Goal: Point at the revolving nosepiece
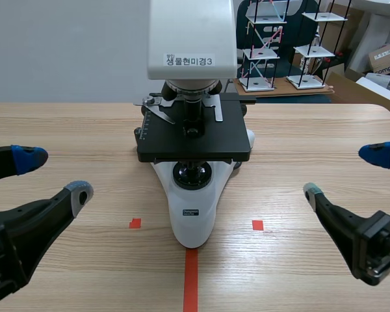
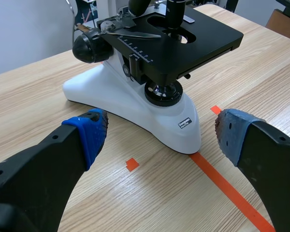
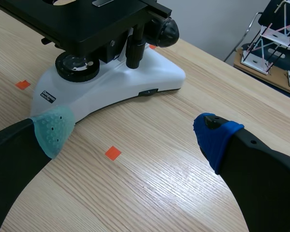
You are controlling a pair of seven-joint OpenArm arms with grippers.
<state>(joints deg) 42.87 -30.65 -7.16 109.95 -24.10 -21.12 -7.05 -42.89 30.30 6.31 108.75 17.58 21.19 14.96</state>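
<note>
Revolving nosepiece point(image 1: 192, 86) downward; axis vertical

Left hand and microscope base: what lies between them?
Only bare table with one orange-red tape square, as the scene view shows; left hand and base are apart.

Revolving nosepiece point(image 1: 192, 86) beneath the white microscope point(image 1: 193, 214) head, dark objective upright just above the black stage point(image 1: 175, 142)

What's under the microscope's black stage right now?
The round black illuminator lens sits on the white base under the stage. Parts right against the stage's underside are mostly covered.
</note>
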